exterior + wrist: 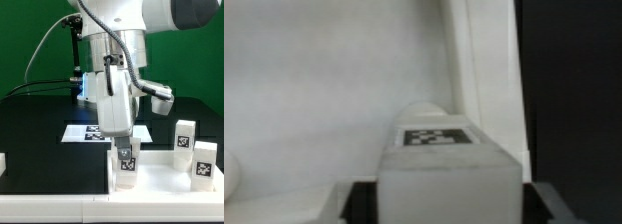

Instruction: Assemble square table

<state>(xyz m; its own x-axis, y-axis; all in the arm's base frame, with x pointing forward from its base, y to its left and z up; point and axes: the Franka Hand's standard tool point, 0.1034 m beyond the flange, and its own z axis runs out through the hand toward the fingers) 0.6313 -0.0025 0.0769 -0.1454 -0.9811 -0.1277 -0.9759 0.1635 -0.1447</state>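
End effector points straight down, gripping a leg.

Gripper fingertips visible on either side of leg (possibly clamped).

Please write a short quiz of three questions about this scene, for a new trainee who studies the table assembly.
1. True or false: the claw holds a white leg upright over the square tabletop.
2. How many other legs stand free at the exterior view's right? A) none B) two C) four
3. Fill in: the flat sheet with printed tags behind the arm is the ______ board.

Key
1. True. In the wrist view the leg sits between the fingers, its tag facing the camera.
2. B. One leg stands further back, the other nearer, both apart from the claw.
3. Marker; the marker board lies flat on the black table.
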